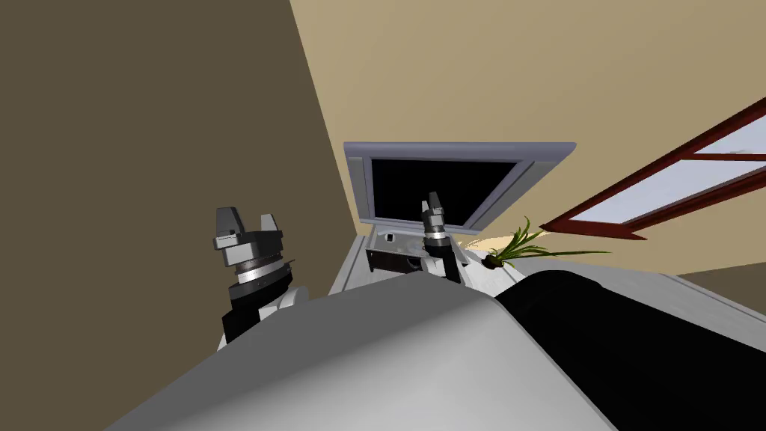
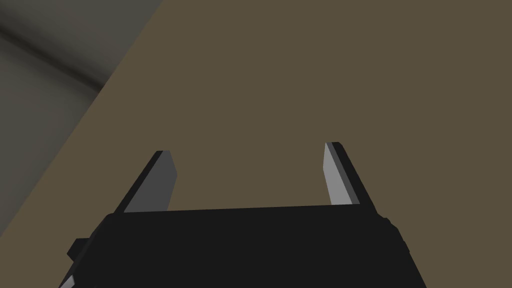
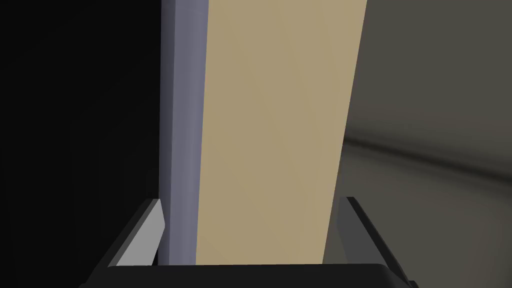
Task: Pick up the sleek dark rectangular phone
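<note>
Both empty and spread wide: our left tool (image 1: 247, 228), and our right tool (image 1: 432, 203) before the television (image 1: 449, 150). At the right's seven o'clock, on the surface (image 1: 348, 273), lies a dark rectangle (image 1: 393, 261), possibly the phone.

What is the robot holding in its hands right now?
Nothing. The left gripper and the right gripper both have their fingers spread open, with no object between them.

Grey-framed blk TV (image 1: 449, 185), green plant (image 1: 518, 247)
</note>
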### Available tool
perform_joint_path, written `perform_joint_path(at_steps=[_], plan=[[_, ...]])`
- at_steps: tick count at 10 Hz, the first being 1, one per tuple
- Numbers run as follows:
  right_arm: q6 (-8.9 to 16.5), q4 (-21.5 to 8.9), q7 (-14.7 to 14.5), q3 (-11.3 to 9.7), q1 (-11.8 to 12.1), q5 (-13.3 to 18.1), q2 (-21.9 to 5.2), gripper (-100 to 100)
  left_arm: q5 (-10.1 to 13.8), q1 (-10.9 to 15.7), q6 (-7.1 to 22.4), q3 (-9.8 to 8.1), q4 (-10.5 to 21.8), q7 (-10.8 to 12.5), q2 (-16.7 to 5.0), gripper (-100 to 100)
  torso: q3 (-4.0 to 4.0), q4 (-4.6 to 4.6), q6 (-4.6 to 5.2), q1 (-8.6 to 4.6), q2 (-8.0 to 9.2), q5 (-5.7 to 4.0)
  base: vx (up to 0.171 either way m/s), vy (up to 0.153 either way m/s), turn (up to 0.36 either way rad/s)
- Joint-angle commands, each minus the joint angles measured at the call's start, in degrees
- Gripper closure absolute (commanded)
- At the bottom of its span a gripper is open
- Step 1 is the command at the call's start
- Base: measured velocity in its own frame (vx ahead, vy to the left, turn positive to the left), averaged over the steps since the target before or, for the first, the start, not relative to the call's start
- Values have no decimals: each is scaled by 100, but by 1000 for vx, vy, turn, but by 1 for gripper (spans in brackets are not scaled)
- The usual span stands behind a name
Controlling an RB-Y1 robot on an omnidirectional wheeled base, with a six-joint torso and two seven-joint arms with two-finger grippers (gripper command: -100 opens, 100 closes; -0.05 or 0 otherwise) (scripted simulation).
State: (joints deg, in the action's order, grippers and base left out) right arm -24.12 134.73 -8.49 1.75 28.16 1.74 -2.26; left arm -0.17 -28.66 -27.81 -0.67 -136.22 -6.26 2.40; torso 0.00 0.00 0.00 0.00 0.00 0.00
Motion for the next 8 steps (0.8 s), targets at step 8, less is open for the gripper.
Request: perform_joint_path(at_steps=[8], plan=[[1112, -1072, -536, -421, -636, -596, -1171, -100, 0, 0, 0, 1, 0, 0, 0, 0, -2, -1, -2, 20, -3, 5, 0, 53, 195]])
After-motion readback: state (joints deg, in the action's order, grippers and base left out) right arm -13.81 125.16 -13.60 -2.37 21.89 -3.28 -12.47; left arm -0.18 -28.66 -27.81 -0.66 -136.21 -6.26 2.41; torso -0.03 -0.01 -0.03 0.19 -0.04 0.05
